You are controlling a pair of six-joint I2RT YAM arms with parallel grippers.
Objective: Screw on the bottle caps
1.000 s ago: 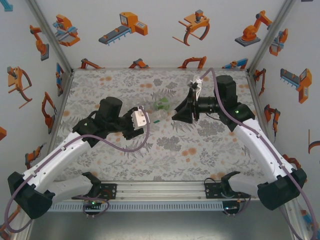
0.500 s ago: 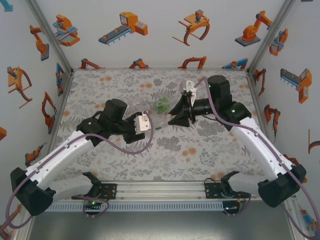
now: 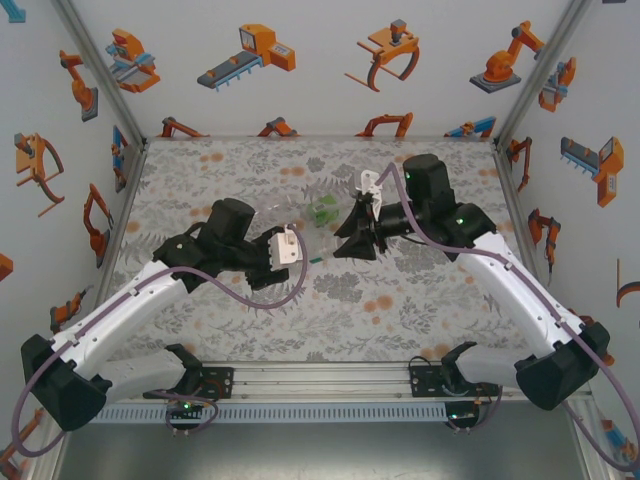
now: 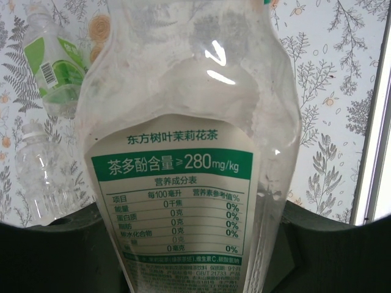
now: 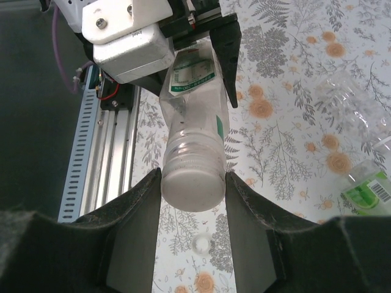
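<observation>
Green btl [image 4: 55, 64], clear btl [image 4: 36, 174] lie by gripped btl [image 4: 189, 152] w/ cap [image 5: 192, 186]

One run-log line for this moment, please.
left end effector: shut on labeled bottle | right end effector: shut on white cap at bottle mouth | green-label bottle: lying aside

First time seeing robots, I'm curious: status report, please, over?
Left claw shut on labelled bottle. Right claw shut on its white cap. Green-labelled bottle and clear bottle lie aside, not in the way.
</observation>
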